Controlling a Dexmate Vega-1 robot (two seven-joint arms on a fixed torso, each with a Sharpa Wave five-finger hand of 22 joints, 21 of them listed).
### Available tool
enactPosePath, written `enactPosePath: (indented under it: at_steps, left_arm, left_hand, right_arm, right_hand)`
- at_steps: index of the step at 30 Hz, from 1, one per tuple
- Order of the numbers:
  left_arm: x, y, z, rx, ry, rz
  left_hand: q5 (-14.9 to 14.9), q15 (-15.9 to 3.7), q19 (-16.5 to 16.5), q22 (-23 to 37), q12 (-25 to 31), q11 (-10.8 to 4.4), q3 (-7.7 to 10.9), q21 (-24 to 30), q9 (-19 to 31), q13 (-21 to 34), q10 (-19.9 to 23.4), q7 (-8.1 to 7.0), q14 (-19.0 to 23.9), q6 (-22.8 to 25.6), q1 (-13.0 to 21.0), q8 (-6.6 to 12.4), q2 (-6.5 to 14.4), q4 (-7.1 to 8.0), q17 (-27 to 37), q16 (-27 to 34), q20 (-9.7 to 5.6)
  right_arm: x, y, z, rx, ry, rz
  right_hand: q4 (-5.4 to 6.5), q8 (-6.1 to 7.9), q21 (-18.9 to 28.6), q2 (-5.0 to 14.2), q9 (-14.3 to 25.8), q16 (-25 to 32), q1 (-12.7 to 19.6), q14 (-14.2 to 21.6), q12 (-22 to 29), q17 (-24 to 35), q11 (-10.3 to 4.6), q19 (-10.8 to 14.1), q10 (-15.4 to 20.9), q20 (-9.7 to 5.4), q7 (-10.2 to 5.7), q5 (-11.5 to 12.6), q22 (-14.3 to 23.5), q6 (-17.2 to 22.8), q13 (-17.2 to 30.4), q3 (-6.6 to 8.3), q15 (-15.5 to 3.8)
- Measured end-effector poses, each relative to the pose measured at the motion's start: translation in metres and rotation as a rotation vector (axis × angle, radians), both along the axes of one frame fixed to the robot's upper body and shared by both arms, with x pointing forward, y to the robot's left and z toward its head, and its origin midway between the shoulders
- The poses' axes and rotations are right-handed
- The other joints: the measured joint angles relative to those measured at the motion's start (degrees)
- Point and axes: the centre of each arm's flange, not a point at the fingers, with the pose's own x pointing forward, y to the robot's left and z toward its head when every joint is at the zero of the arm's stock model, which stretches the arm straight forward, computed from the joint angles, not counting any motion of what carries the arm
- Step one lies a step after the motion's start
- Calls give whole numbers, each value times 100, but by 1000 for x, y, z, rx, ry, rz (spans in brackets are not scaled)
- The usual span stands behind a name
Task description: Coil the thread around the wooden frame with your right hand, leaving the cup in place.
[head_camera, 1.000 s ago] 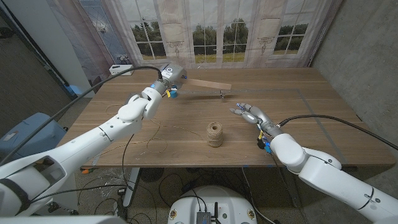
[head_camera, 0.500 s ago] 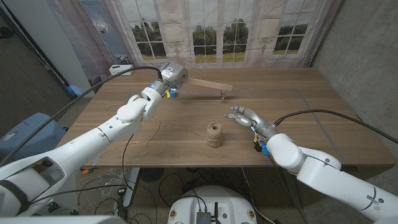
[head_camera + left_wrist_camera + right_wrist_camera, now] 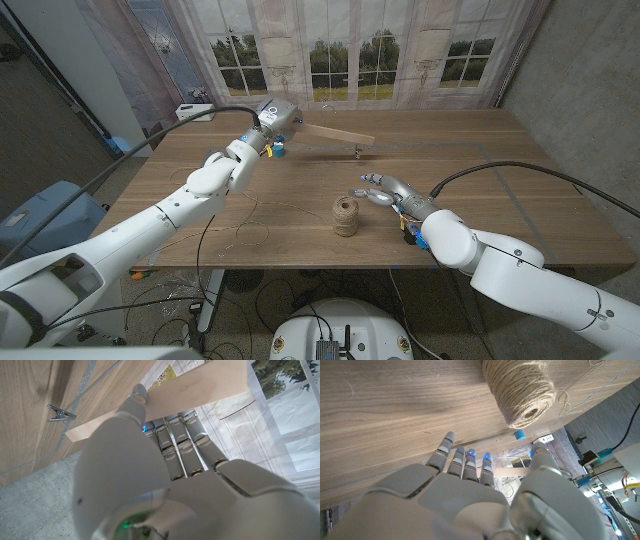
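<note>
The left robot hand is holding the wooden frame above the tabletop. The right robot hand, fingers spread and empty, is hovering beside the thread spool; I judge the next move is grasping the spool.

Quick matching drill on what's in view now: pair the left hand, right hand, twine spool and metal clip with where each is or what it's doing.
Things:
1. left hand
2. right hand
3. twine spool
4. metal clip

States:
A. stands upright mid-table
B. open, fingers apart, beside the spool
C. holds the wooden slat above the table
D. hangs from the slat's free end

Pairs: 1-C, 2-B, 3-A, 4-D
</note>
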Motion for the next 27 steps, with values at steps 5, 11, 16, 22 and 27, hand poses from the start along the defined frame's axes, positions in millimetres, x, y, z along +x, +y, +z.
enactPosePath:
  at_steps: [5, 11, 16, 22, 27]
  left_arm:
    - [-1, -1, 0, 3, -3, -3]
    - [-1, -2, 1, 7, -8, -8]
    - [-2, -3, 1, 9, -13, -12]
    - [-4, -4, 3, 11, -21, -19]
    - [-5, -3, 3, 10, -24, -20]
  left_hand:
    - [-1, -19, -41, 0, 0, 21, 0, 45, 0, 31, 23, 10, 18, 10, 0, -1, 0, 0, 18, -1, 1]
    - [-12, -33, -40, -26, -39, 13, 0, 89, 0, 60, 31, 10, 31, 10, 0, -5, 0, 0, 42, -7, 1]
    - [12, -61, -51, -26, -39, 13, 0, 133, 1, 83, 31, 9, 57, 11, 0, -10, 0, 0, 52, -21, -10]
    - [23, -360, -50, -53, -38, 12, 1, 207, 43, 115, 32, -136, 334, 156, 0, -28, 0, 0, 59, -22, -10]
    - [26, -401, -82, -71, -82, 11, 1, 232, 35, 137, 32, -164, 355, 184, 1, -35, 0, 0, 61, -25, 22]
  right_arm:
    - [-3, 4, 0, -37, 24, -7]
    - [-10, 14, 2, -83, 38, 1]
    - [-15, 21, 3, -130, 61, -8]
    - [-20, 32, 4, -181, 89, -18]
    - [-21, 38, 2, -229, 115, -50]
  right_hand:
    - [32, 0, 1, -81, 0, 0, -11, 0, -22, 0, -62, 86, -143, 127, -51, 0, 0, -135, 0, -32, 0]
    - [53, 0, 1, -182, 0, -49, 30, -62, -44, 0, -184, 100, -347, 232, -248, 0, 0, -329, 0, -94, -18]
    - [34, 0, 1, -265, 0, -49, 96, -124, -44, -1, -310, 152, -473, 339, -445, 24, 0, -423, 0, -124, -18]
    - [11, -6, 1, -437, -1, -49, 269, -177, -44, -1, -419, 185, -708, 494, -776, 98, 0, -699, 28, -147, -72]
    - [-7, -22, 1, -487, -1, -49, 523, -226, -44, -1, -502, 212, -915, 546, -952, 154, 0, -1036, 28, -129, -121]
